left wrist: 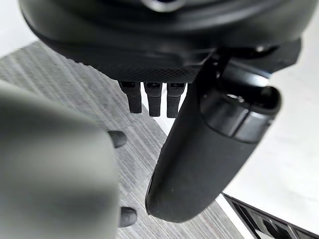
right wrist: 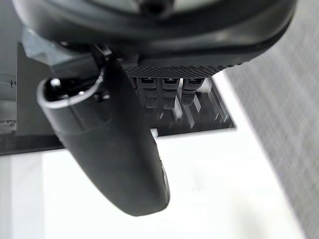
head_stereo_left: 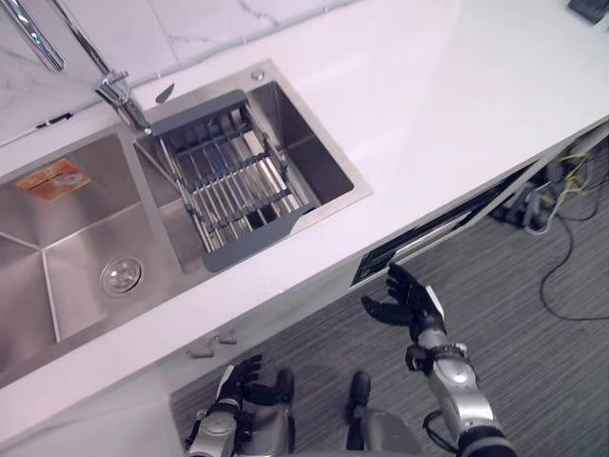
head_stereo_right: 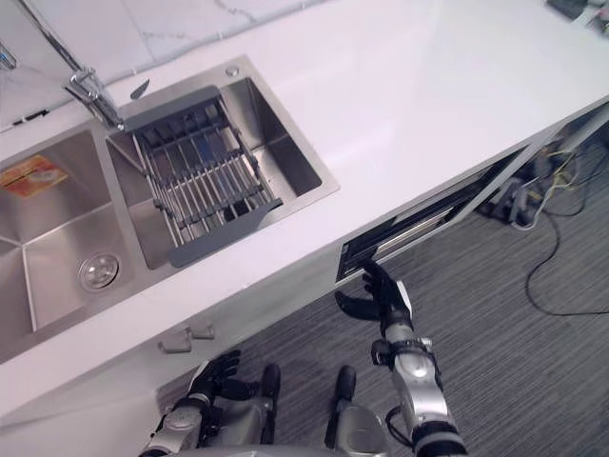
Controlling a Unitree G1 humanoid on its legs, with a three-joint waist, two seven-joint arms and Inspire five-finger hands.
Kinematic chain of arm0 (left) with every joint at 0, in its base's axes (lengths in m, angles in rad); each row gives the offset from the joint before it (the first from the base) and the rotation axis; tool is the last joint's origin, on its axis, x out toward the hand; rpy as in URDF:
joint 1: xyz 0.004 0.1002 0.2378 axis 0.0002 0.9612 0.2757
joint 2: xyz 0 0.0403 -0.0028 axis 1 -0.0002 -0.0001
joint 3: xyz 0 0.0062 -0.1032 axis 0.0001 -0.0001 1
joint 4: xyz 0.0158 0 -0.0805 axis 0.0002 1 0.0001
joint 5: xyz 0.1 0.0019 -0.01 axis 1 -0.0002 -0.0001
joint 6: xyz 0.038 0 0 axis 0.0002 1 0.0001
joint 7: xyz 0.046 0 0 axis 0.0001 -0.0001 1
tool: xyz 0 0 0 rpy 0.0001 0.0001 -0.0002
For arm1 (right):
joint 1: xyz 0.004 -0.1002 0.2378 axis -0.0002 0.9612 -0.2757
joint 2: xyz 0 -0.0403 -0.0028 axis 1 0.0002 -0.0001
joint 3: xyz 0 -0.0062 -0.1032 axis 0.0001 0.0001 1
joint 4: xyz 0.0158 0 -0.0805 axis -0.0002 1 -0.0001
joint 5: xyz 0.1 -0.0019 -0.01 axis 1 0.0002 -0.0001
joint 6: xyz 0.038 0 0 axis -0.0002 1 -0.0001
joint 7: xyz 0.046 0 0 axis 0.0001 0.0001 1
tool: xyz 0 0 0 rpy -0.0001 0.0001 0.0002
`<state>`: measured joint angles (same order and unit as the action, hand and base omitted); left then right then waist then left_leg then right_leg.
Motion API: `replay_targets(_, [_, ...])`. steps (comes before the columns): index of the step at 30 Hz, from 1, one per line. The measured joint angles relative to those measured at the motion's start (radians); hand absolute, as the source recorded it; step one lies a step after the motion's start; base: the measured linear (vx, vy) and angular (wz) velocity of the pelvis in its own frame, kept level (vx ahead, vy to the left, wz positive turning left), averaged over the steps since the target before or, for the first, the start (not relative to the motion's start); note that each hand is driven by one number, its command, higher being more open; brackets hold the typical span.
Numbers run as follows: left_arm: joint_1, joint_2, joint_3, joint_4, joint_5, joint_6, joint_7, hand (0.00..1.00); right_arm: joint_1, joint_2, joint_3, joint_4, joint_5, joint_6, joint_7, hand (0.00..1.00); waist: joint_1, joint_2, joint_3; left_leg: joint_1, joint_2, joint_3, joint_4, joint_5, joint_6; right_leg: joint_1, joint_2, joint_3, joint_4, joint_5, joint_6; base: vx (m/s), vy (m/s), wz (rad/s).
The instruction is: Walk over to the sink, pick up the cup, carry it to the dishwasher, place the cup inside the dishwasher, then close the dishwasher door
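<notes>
R hand (head_stereo_left: 409, 305) hangs just in front of the dishwasher door (head_stereo_left: 419, 243), fingers apart and relaxed, holding nothing. I read that as lined up to push: the door is ajar, w/ a dark gap under the counter edge. L hand (head_stereo_left: 243, 374) sits low, well away from the door, fingers loose, idle. Sink (head_stereo_left: 357, 186) w/ dish rack (head_stereo_left: 233, 186) is further left of the door. Cup: can't tell where it is, prob already behind the door.
</notes>
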<state>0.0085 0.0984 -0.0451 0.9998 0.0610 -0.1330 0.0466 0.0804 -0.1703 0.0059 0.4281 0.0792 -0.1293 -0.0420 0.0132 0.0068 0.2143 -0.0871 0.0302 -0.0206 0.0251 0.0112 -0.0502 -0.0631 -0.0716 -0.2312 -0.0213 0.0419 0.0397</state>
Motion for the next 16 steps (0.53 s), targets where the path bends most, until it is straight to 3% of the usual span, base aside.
replay_targets(4, [0.010, -0.001, 0.000, 0.015, 0.014, 0.009, 0.001, 0.90, 0.090, 0.022, -0.027, 0.049, -0.084, 0.000, -0.020, 0.90, -0.003, -0.013, -0.041, 0.032, -0.002, 0.007, -0.015, 0.002, 0.003, 0.022, -0.002, 0.008, -0.002, -0.003, 0.004, 0.00, 0.008, -0.04])
replay_targets(9, [0.024, -0.001, 0.000, 0.030, 0.017, 0.017, 0.001, 0.90, 0.101, 0.049, -0.071, 0.274, -0.081, 0.009, -0.021, 0.90, -0.003, -0.015, -0.087, 0.074, -0.002, 0.008, -0.040, 0.005, 0.006, 0.052, -0.004, 0.006, -0.003, -0.013, 0.009, 0.00, 0.000, 0.00])
replay_targets(16, [0.040, -0.001, 0.008, 0.029, 0.016, 0.018, 0.000, 0.90, 0.110, 0.055, -0.167, 0.420, -0.018, 0.012, -0.020, 0.90, -0.004, -0.021, -0.115, 0.103, -0.014, -0.016, -0.065, 0.016, 0.012, 0.083, -0.018, -0.020, -0.003, -0.022, 0.019, -0.01, 0.011, 0.10])
